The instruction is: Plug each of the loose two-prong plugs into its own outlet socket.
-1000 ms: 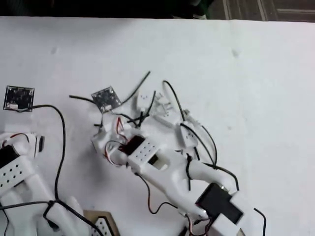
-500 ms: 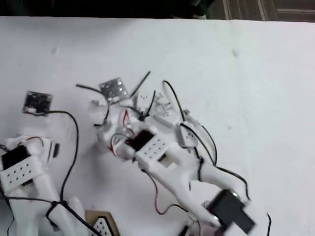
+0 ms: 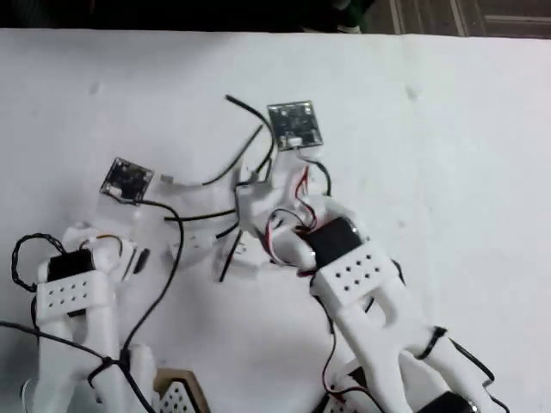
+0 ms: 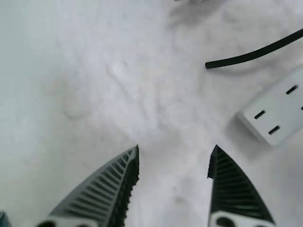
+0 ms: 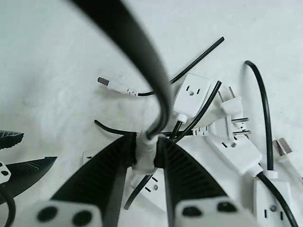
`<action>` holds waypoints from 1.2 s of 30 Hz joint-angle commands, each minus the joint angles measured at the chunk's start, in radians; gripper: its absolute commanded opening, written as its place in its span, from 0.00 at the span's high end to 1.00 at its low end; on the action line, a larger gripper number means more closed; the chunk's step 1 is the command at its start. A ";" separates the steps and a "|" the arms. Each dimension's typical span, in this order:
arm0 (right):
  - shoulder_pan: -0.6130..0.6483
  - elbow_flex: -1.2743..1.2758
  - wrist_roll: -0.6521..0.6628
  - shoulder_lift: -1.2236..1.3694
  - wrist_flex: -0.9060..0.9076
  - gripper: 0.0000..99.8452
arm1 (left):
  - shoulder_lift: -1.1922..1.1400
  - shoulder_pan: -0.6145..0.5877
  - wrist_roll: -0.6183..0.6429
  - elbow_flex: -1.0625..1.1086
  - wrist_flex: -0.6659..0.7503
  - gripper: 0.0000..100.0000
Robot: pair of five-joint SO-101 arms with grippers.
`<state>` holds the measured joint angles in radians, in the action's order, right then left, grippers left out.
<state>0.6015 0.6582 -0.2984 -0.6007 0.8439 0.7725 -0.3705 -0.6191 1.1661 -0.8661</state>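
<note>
White plug (image 5: 143, 161) sits pinched in the right hand (image 5: 146, 143), now swung aside; the left hand (image 4: 175, 151), open and empty, has neared a socket (image 4: 279, 112) ahead, so insertion looks next.

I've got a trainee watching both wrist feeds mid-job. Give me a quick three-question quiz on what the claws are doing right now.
1. True or false: the left claw is shut tight.
2. What does the right claw grip? A) a white plug on a black cable; B) a circuit board; C) nothing.
3. Fill in: the white outlet block lies ___ the left claw (touching / apart from).
Key: 1 false, it is open and empty. 2 A. 3 apart from.
</note>
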 commanded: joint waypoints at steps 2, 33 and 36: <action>-0.015 -0.006 0.012 -0.070 0.024 0.98 | 0.018 0.051 0.017 0.005 0.015 0.76; -0.050 0.080 0.012 -0.177 0.030 0.98 | -0.380 0.061 0.000 -0.290 -0.178 0.76; -0.051 0.080 0.012 -0.177 0.030 0.98 | -0.476 0.067 0.002 -0.324 -0.175 0.76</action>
<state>0.5585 0.7426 -0.2954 -0.7449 0.8761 0.3736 -0.3015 -0.6099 0.9099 -1.0303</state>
